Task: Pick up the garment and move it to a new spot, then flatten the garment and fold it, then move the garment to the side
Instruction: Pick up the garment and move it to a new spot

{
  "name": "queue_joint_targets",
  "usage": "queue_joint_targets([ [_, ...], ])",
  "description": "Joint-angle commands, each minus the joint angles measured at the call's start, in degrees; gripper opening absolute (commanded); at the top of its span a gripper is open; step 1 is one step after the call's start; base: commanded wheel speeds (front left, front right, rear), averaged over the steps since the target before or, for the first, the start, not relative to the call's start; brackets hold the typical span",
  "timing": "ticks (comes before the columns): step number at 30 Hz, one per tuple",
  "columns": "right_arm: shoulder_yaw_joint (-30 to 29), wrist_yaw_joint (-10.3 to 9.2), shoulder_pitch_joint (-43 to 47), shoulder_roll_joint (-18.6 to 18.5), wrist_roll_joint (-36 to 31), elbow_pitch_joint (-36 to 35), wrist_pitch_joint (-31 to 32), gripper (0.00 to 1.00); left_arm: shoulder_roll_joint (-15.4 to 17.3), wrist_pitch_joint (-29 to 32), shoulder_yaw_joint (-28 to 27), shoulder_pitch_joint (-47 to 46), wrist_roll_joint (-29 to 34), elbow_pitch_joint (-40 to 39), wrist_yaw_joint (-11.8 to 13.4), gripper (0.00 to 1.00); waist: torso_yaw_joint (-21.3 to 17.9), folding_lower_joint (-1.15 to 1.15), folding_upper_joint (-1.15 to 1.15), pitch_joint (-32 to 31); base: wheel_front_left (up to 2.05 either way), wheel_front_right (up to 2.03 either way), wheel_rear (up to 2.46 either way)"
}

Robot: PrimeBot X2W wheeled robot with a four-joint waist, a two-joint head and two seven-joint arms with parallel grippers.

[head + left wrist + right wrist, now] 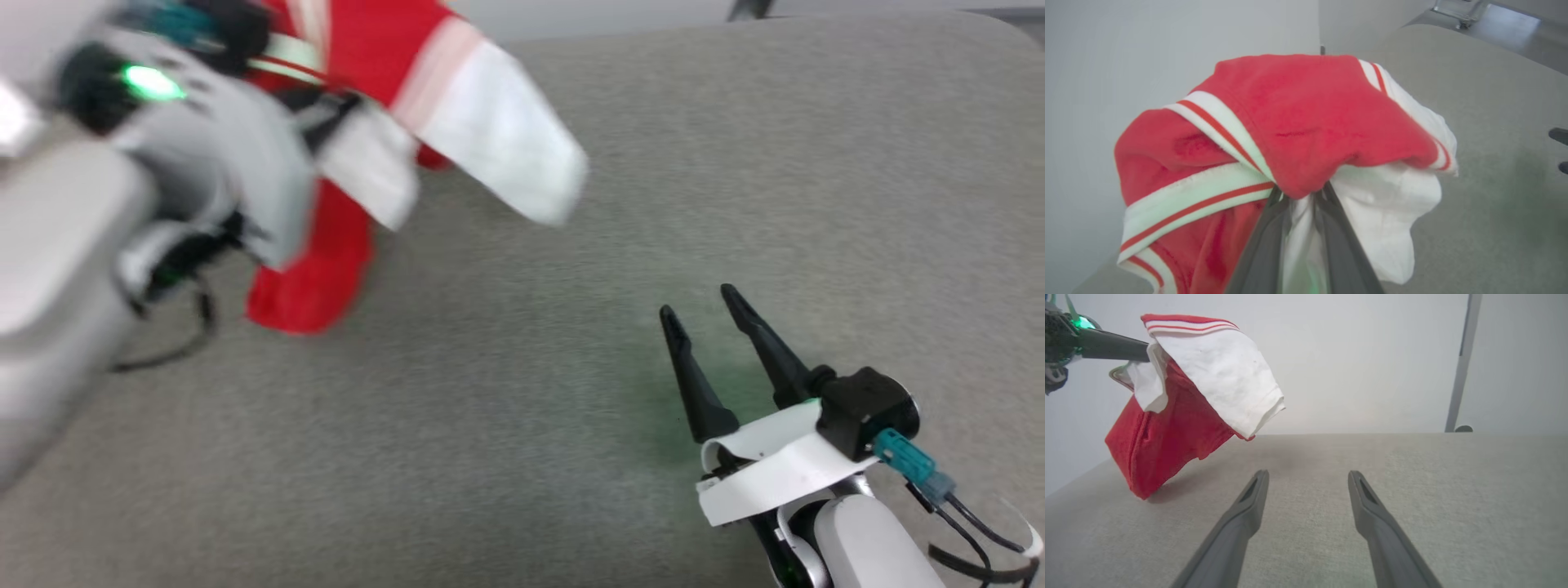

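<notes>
The garment is a red shirt with white sleeve ends and red-and-white stripe trim, bunched and hanging above the grey table at the upper left. My left gripper is shut on a fold of the garment, its fingertips buried in the cloth. In the right wrist view the garment droops from the left gripper, with its lowest red corner touching the table. At the lower right my right gripper stands open and empty over the table, well apart from the garment. The same right gripper holds nothing.
The grey fabric-covered table stretches wide to the right and front of the garment. A pale wall stands behind the table's far edge, with a thin upright post at the right. A metal frame shows past the far corner.
</notes>
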State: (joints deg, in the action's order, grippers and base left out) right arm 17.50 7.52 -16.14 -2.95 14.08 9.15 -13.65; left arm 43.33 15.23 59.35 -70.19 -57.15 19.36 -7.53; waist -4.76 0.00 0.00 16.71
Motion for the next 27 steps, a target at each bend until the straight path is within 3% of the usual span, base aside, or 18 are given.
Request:
queue_joint_targets([
  [1, -0.5, -0.06, 0.7, 0.1, 0.6, 0.2, -0.6, 1.00, -1.2, 0.6, 1.8, -0.7, -0.2, -1.1, 0.1, 0.00, -4.1, 0.00, 0.00, 0.7, 0.00, 0.00, 0.00],
  [5, -1.9, -0.06, 0.9, 0.1, 1.7, 0.3, -1.2, 1.00, -4.1, 2.5, 8.6, -2.3, -0.6, -3.5, 0.1, 0.00, -7.5, 0.00, 0.00, 1.7, 0.00, 0.00, 0.00],
  [10, -2.0, -0.06, 1.0, 0.1, 3.3, -0.4, -1.5, 1.00, -6.4, 4.2, 12.9, -1.7, -0.3, -2.0, 0.1, 0.00, -11.9, 0.00, 0.00, 3.4, 0.00, 0.00, 0.00],
  [19, -0.8, -0.06, 1.1, 0.1, 6.8, -3.6, -1.6, 1.00, -8.0, 7.2, 14.0, 0.7, 3.1, 5.1, 0.1, 0.00, -17.5, 0.00, 0.00, 6.8, 0.00, 0.00, 0.00],
  [27, -0.3, -0.06, 0.8, 0.1, 8.3, -4.3, -1.6, 1.00, -8.5, 8.0, 14.4, 2.6, 4.9, 10.5, 0.1, 0.00, -18.9, 0.00, 0.00, 7.7, 0.00, 0.00, 0.00],
])
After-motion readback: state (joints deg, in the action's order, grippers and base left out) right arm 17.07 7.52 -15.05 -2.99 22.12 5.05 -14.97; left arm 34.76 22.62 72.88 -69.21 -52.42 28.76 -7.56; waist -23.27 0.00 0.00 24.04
